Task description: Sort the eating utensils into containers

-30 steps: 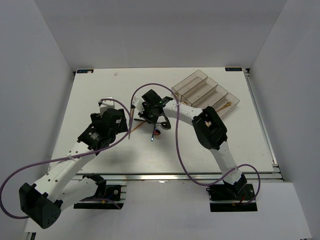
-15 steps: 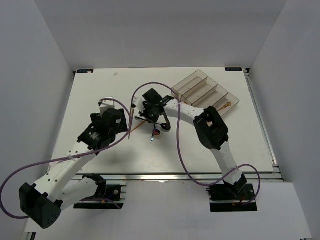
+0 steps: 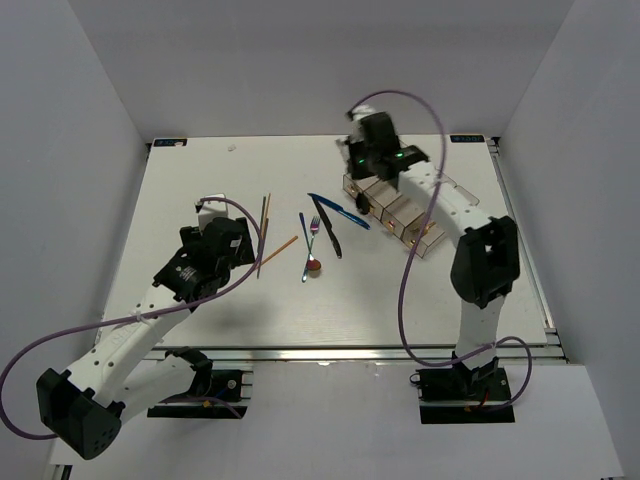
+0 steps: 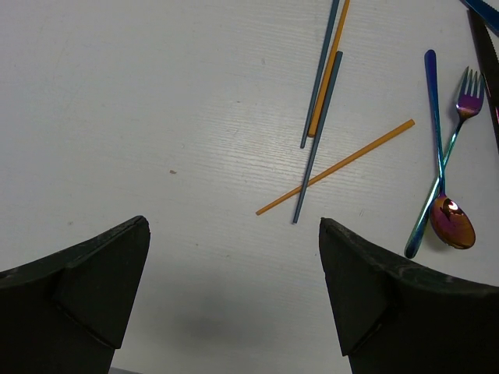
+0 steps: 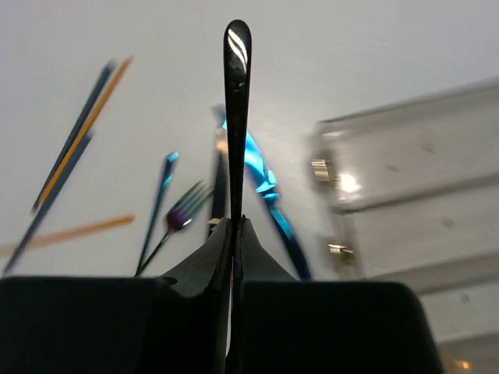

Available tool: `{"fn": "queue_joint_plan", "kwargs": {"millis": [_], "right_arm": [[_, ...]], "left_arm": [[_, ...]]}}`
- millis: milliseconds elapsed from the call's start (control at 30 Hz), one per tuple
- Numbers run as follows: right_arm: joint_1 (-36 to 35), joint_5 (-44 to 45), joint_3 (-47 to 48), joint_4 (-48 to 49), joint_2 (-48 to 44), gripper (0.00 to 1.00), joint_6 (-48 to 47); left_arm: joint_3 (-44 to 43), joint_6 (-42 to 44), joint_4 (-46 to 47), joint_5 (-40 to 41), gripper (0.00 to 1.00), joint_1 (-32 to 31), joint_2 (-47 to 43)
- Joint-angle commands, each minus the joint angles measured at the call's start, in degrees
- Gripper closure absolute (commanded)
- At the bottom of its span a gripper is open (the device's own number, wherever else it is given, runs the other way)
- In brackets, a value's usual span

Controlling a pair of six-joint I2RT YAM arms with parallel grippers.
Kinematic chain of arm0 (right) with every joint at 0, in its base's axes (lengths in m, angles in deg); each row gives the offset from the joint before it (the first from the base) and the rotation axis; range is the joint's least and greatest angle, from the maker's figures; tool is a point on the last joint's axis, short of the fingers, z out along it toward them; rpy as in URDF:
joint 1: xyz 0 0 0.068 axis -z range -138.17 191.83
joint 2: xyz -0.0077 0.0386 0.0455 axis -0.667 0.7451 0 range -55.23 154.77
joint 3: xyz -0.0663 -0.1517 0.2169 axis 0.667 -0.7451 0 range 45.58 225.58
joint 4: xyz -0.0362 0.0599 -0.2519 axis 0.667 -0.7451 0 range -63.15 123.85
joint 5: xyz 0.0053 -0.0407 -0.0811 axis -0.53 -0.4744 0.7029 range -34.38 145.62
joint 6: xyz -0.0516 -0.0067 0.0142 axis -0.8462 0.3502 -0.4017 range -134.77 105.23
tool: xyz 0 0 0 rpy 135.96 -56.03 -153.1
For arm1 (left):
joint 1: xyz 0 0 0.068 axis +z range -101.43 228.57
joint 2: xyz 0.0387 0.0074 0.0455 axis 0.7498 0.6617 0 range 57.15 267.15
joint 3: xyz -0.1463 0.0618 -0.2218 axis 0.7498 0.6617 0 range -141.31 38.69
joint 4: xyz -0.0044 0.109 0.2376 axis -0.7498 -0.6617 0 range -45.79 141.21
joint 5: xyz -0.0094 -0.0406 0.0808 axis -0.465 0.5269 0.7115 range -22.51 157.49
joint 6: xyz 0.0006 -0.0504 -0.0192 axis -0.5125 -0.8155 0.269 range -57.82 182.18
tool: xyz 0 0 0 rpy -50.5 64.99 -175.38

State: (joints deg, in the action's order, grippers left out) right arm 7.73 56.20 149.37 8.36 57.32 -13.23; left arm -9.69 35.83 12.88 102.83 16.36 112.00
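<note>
My right gripper (image 5: 236, 226) is shut on a slim black utensil (image 5: 236, 117), whose rounded end sticks out past the fingertips. In the top view that gripper (image 3: 365, 165) hovers at the far-left end of the containers (image 3: 428, 232), four smoky clear bins side by side. On the table lie the blue knife (image 3: 340, 210), a black knife (image 3: 328, 228), the crossed iridescent fork (image 4: 460, 101) and spoon (image 4: 452, 222), and the chopsticks (image 4: 320, 101), one orange stick (image 4: 335, 167) lying across them. My left gripper (image 4: 234, 226) hangs open over bare table just short of the chopsticks.
The right arm (image 3: 450, 205) stretches over the bins and hides most of their insides. The table's raised rail (image 3: 520, 230) runs just right of the bins. White walls enclose the back and both sides.
The right gripper shut on the black utensil in the middle pile, lifted it and swung back and right to the containers. The left arm has not moved.
</note>
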Motion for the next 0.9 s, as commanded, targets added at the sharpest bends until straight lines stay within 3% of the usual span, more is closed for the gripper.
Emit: {"fn": "queue_joint_plan", "kwargs": {"millis": [0, 133, 300, 533, 867], "right_arm": [[9.65, 11.45, -3.49, 3.77, -5.66, 1.00, 19.69], [14.41, 23.81, -10.61, 10.10, -9.89, 1.00, 28.32], [18.81, 31.75, -21.32, 17.32, -13.23, 1.00, 39.93], [20.40, 39.83, -23.54, 14.95, -10.16, 1.00, 52.93], [22.16, 37.22, -24.15, 15.39, -4.80, 1.00, 53.04]], "left_arm": [[0.31, 0.16, 0.62, 0.44, 0.02, 0.21, -1.59], [0.39, 0.25, 0.71, 0.26, 0.02, 0.21, -1.85], [0.48, 0.25, 0.71, 0.26, 0.02, 0.21, -1.85], [0.57, 0.25, 0.71, 0.09, 0.02, 0.21, -1.68], [0.66, 0.42, 0.97, -0.44, 0.02, 0.21, -1.59]]}}
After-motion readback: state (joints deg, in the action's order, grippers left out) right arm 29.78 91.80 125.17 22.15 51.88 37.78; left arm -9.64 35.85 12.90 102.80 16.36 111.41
